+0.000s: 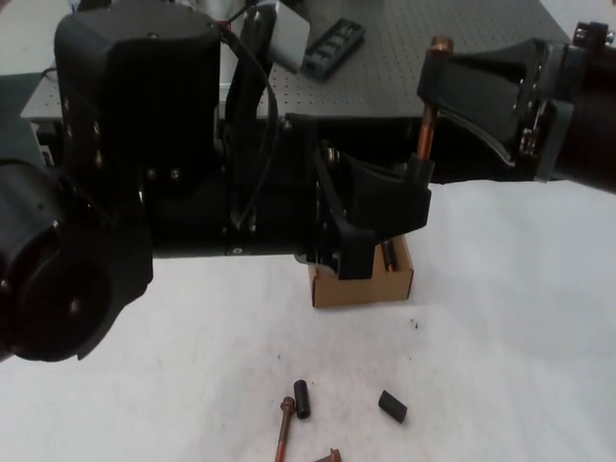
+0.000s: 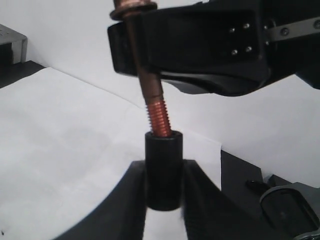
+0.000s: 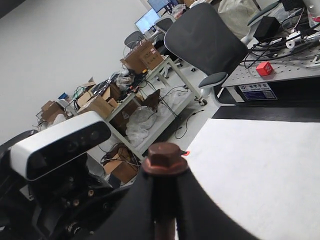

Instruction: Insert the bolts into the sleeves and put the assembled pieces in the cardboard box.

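My left gripper (image 2: 164, 195) is shut on a black sleeve (image 2: 163, 170), held upright above the bench. My right gripper (image 3: 161, 200) is shut on a copper bolt (image 2: 145, 75), head up (image 3: 165, 156). The bolt's threaded tip sits in the sleeve's top opening. In the high view the bolt (image 1: 429, 106) hangs from the right gripper (image 1: 452, 82) down into the left gripper (image 1: 409, 188), just above the cardboard box (image 1: 364, 284). On the white sheet near the front lie two loose black sleeves (image 1: 301, 397) (image 1: 392, 406) and loose copper bolts (image 1: 284, 428).
The left arm's big black body (image 1: 144, 192) blocks the left half of the high view. A grey perforated bench top (image 1: 462, 24) with a dark tray (image 1: 332, 43) lies behind. White sheet (image 1: 520, 337) spreads to the right of the box.
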